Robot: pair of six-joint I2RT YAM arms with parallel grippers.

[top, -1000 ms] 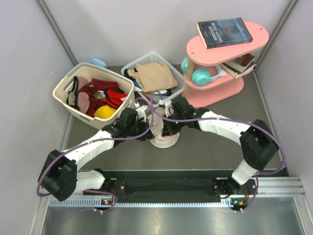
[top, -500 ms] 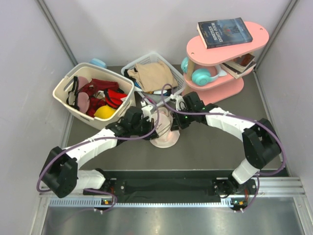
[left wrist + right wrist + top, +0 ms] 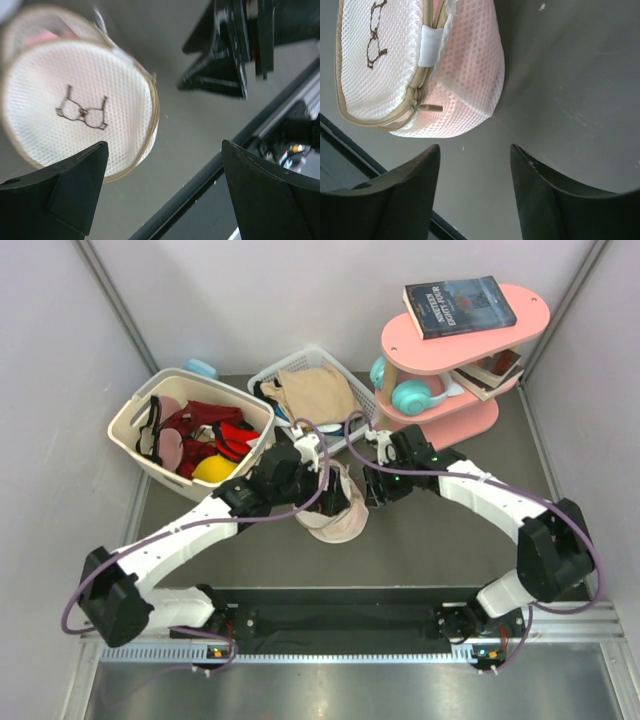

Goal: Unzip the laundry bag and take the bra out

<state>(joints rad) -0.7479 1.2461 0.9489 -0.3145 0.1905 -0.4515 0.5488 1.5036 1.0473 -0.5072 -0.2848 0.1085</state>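
Mesh laundry bag (image 3: 335, 510) lies tilted, pink bra (image 3: 470, 70) inside.

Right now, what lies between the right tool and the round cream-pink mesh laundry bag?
Nothing: only bare grey table separates the right tool from the laundry bag, as the right wrist view shows.

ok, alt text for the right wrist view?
A white mesh laundry bag with a tan zip lies on the grey table, pink showing through its side. The right claw is open, not touching it.
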